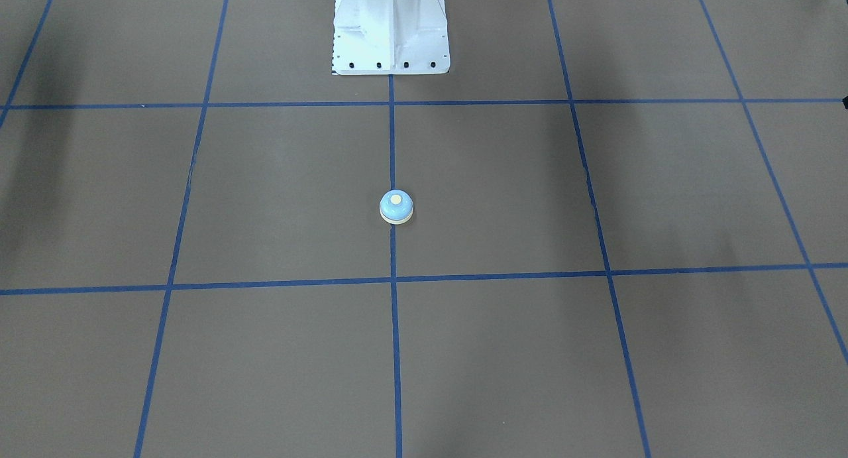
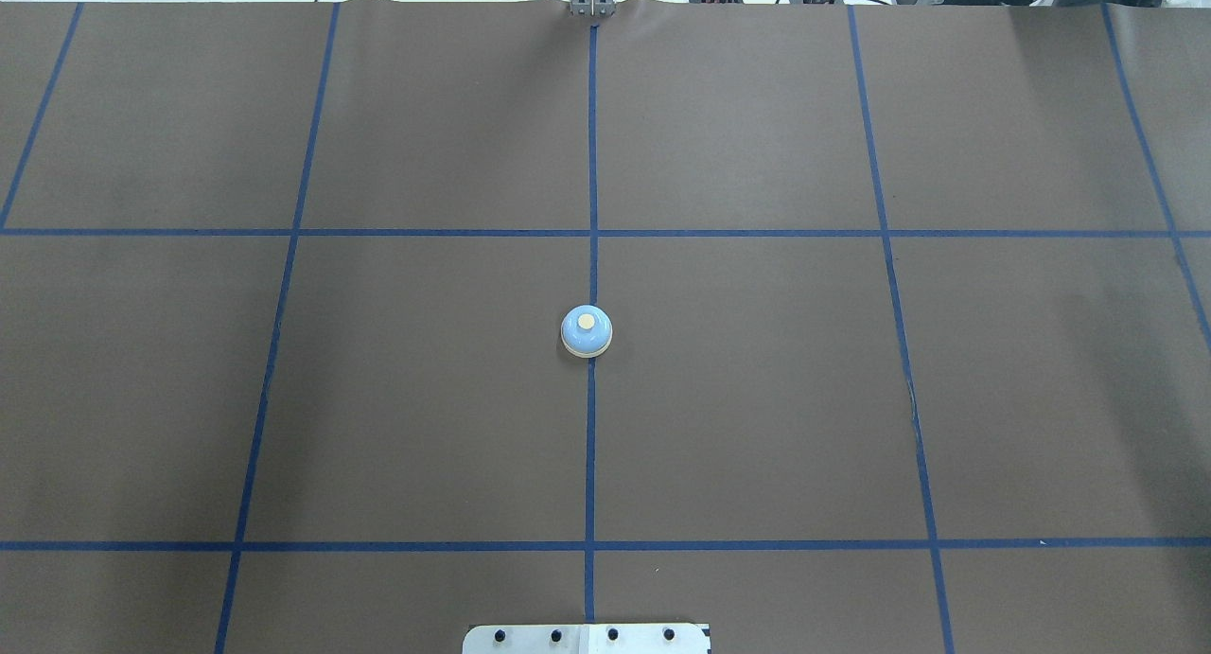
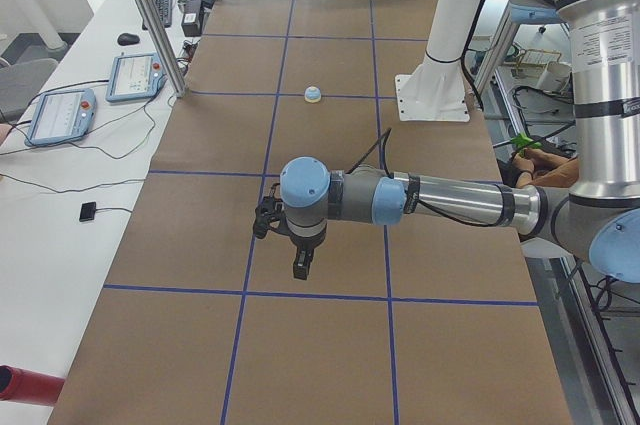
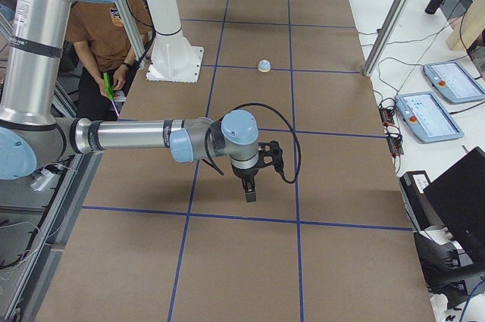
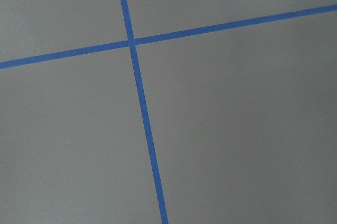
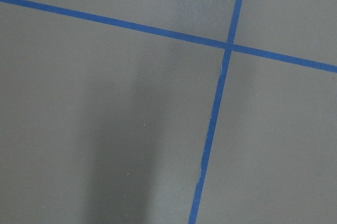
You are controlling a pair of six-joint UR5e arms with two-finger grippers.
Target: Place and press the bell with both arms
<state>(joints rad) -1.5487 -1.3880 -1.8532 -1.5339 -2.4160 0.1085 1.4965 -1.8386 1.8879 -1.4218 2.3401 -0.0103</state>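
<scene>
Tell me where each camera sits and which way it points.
Front-facing: across the table, facing the robot, looking down on the bell; only the pedestal shows.
Overhead: behind the robot, looking forward and down; bell mid-table, pedestal edge at bottom.
Exterior left: robot's left table end, looking along it; left arm near.
Exterior right: opposite end; right arm near, person by the pedestal.
Left wrist: down on a tape cross; no robot part shows.
Right wrist: likewise, another tape cross.
Shared: all four fixed views show the bell.

Silver-grey arms (image 3: 460, 203), light-blue joint caps (image 3: 304, 183), white pedestal (image 1: 391, 34).
</scene>
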